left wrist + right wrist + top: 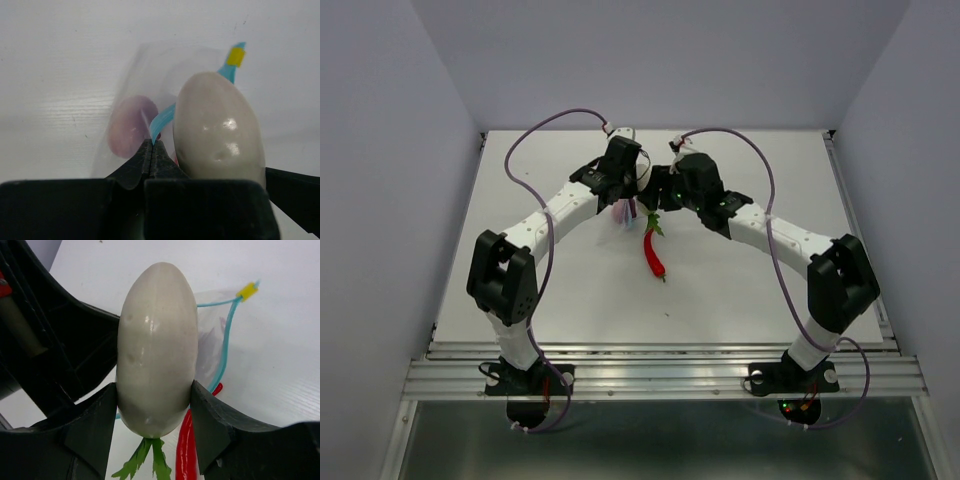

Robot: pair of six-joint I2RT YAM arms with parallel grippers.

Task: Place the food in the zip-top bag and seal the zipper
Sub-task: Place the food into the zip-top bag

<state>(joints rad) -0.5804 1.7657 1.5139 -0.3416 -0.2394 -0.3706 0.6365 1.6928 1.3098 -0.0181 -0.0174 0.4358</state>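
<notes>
**A:** What do we see from above?

**B:** Both arms reach to the middle of the white table point(520, 290). The left claw point(625, 198) and the right claw point(661, 190) almost meet. The zip-top bag point(623, 212) is just under the left claw; we cannot tell whether it hangs or lies flat. The red chili point(654, 252) lies on the table just nearside of the right claw, outside the bag.

**A:** And from the left wrist?

**B:** The left claw's jaws are pressed fully together on the bag's edge, where the light-blue zipper point(163, 120) meets them. Beyond the tips, the purplish-pink ball point(133, 126) shows through the plastic, so we judge it to be inside. The white radish point(218, 131) fills the space just right of the tips.

**A:** From the right wrist?

**B:** The right claw is spread to the white radish's width and grips it by the sides. Both fingers point(92, 425) touch it, and the green stem point(145, 466) points back toward the wrist. The bag lies beyond the white radish, and its zipper ends at a yellow slider point(247, 290).

**A:** Which step are we on?

**B:** We judge it to be loading the white radish, with the chili not yet in. Next, the rounded end must enter the bag's mouth while the left claw holds the edge. We cannot see how wide that mouth gapes.
</notes>
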